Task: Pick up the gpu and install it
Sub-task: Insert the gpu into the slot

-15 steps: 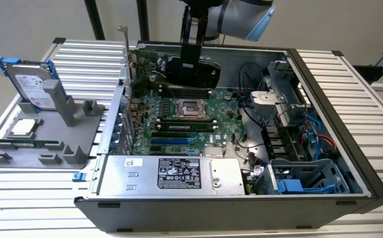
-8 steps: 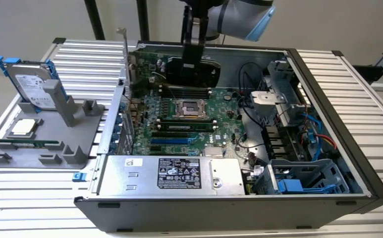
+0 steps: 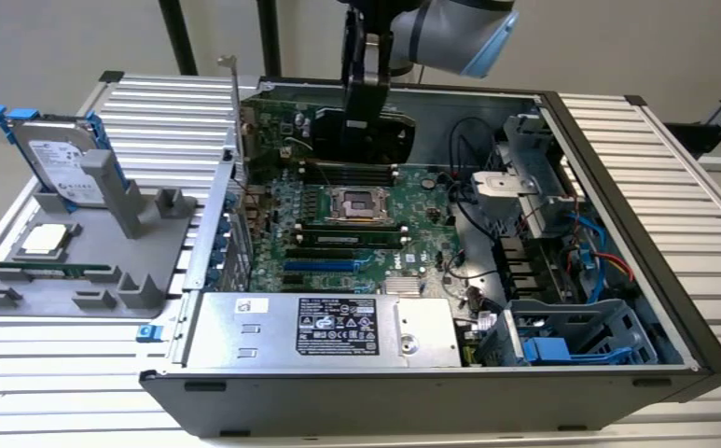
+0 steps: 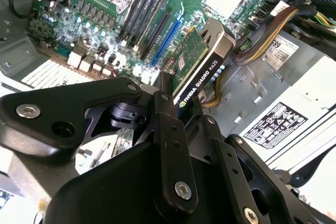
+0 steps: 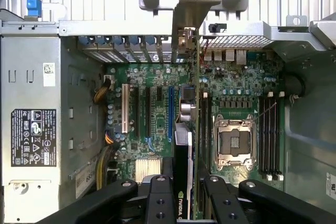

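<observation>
Holding gpu (image 4: 195, 61) pinched between fingers (image 4: 169, 121), at 12 o'clock of socket (image 3: 360, 201) in exterior view. Best kept upright, bottom edge lined with blue slot (image 5: 170, 114).

The case (image 3: 397, 401) lies on the worktop (image 3: 665, 159), the parts stand (image 3: 74, 289) at the exterior view's left, the gpu (image 4: 195, 60) above the motherboard (image 3: 429, 238).
</observation>
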Available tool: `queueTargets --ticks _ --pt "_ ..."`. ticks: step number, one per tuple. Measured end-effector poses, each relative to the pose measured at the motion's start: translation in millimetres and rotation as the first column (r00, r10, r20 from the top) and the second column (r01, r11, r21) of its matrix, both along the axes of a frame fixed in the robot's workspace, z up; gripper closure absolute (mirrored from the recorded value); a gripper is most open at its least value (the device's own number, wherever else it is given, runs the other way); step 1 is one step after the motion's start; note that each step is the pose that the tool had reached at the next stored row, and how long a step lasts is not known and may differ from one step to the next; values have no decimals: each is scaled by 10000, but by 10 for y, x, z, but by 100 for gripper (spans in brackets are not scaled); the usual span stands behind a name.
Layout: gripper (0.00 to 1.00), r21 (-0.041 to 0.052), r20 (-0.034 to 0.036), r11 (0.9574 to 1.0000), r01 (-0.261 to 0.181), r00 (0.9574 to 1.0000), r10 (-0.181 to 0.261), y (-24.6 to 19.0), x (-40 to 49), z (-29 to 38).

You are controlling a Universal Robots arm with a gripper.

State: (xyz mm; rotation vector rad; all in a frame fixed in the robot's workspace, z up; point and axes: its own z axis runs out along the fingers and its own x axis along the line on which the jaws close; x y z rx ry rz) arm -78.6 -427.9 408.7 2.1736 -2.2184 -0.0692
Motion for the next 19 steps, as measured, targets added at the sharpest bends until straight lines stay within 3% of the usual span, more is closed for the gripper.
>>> queueTargets --ticks 19 --pt "100 -1 -3 10000 -2 10000 2 0 38 -55"
